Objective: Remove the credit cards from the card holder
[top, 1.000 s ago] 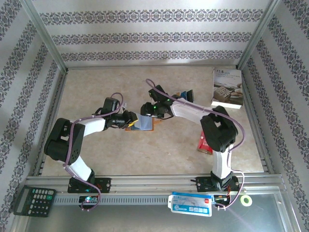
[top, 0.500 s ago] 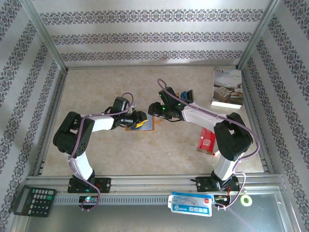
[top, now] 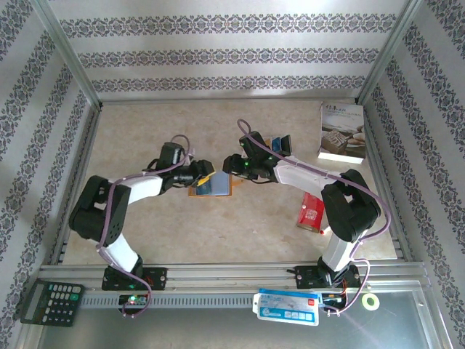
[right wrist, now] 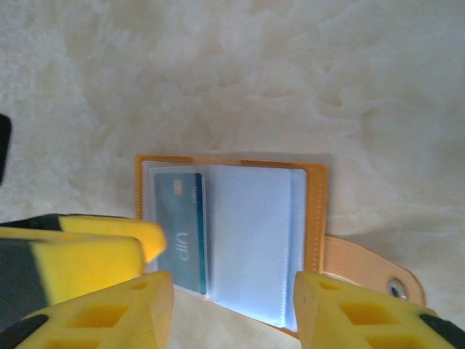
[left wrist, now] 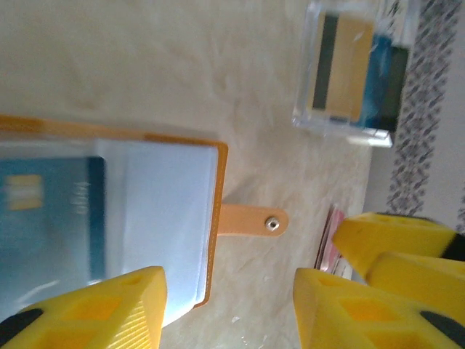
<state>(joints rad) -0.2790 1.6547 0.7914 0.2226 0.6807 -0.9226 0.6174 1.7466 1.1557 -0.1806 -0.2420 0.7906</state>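
Note:
The orange-tan card holder [top: 215, 186] lies open and flat on the table between the two arms. A teal credit card [right wrist: 179, 229] sits in a clear sleeve on its left page, and the same card [left wrist: 51, 218] is blurred in the left wrist view. The snap tab [left wrist: 251, 220] sticks out to the side. My left gripper [left wrist: 229, 313] is open over the holder's [left wrist: 160, 218] tab-side corner, gripping nothing. My right gripper [right wrist: 232, 313] is open above the holder's [right wrist: 251, 233] near edge, with a left-gripper finger [right wrist: 80, 251] beside it.
A clear stand with cards [top: 280, 144] is just behind the right gripper. A white book [top: 341, 132] stands at the back right and a red packet [top: 311, 212] lies by the right arm. A calculator [top: 51, 302], a blue-white packet [top: 287, 305] and a tape roll [top: 372, 301] lie on the front rail.
The left gripper's jaws have widened and it has drawn back slightly to the left. The right gripper has shifted right and is still moving. The holder lies open.

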